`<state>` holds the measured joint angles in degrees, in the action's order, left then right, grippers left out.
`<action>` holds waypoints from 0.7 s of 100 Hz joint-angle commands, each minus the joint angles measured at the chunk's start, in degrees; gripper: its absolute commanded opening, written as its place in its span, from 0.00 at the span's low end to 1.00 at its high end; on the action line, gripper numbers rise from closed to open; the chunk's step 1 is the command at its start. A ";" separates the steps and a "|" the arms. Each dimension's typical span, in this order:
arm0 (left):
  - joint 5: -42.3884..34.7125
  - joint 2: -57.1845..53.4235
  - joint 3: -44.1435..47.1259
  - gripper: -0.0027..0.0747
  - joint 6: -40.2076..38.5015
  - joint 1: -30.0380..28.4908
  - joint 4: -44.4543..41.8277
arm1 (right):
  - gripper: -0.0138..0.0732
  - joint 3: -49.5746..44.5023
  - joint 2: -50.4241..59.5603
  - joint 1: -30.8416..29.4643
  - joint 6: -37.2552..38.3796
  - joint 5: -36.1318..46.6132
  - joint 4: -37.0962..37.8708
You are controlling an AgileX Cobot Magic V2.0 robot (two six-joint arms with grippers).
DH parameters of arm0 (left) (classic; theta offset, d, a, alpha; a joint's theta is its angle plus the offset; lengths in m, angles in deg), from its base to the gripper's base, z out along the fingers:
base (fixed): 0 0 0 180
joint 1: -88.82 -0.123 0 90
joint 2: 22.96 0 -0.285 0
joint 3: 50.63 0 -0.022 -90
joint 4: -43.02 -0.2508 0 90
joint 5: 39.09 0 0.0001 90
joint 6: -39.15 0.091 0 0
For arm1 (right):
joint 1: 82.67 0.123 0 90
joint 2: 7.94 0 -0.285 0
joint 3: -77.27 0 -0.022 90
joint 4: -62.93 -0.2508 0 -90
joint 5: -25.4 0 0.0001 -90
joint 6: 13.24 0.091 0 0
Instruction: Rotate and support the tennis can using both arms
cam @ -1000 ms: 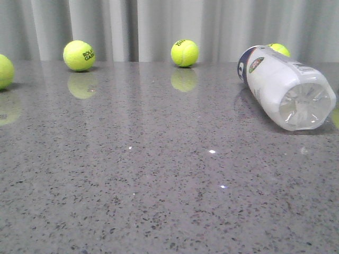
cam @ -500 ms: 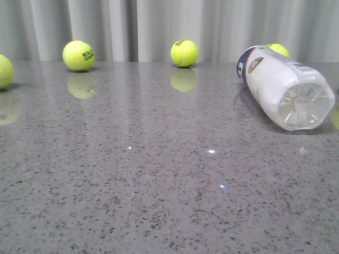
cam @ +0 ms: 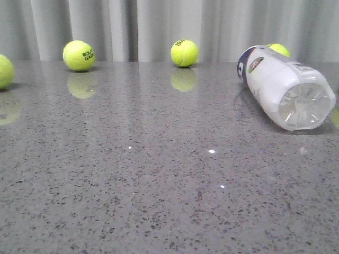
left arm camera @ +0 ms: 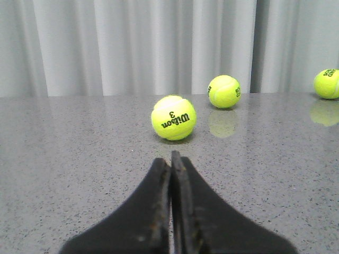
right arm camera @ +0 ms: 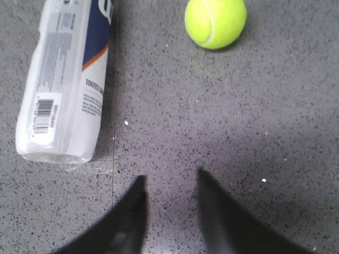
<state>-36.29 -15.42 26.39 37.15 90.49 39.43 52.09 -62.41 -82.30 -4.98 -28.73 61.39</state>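
The tennis can (cam: pixel 280 84) lies on its side at the right of the grey table, clear base toward the camera. The right wrist view shows it as the tennis can (right arm camera: pixel 66 79), with barcode, navy label and orange stripe. My right gripper (right arm camera: pixel 170 179) hovers over bare tabletop beside the can's end, open, with nothing between its fingers. My left gripper (left arm camera: pixel 170 156) is shut and empty, low over the table, pointing at a tennis ball (left arm camera: pixel 173 117). Neither arm shows in the front view.
Yellow-green tennis balls lie about the table: one at back left (cam: pixel 79 55), one at back centre (cam: pixel 184 53), one behind the can (cam: pixel 279 49), one at the left edge (cam: pixel 4 71). Another ball (right arm camera: pixel 215 22) lies near the can. A grey curtain hangs behind.
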 commanded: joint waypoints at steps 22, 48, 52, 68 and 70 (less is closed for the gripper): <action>-4.66 -2.24 2.68 0.01 -0.45 -0.22 0.42 | 0.90 1.88 -1.09 0.12 -0.84 7.03 -1.06; -4.66 -2.24 2.68 0.01 -0.45 -0.22 0.42 | 0.90 3.45 -4.13 0.12 -10.84 10.36 -11.95; -4.66 -2.24 2.68 0.01 -0.45 -0.22 0.42 | 0.90 4.24 -5.63 0.12 -11.86 10.64 -13.82; -4.66 -2.24 2.68 0.01 -0.45 -0.22 0.42 | 0.90 9.02 -12.82 0.17 -16.84 11.05 -20.13; -4.66 -2.24 2.68 0.01 -0.45 -0.22 0.42 | 0.90 9.68 -13.86 0.17 -17.25 11.05 -20.61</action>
<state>-36.29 -15.42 26.39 37.15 90.49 39.43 57.64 -73.07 -82.16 -18.90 -21.61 45.03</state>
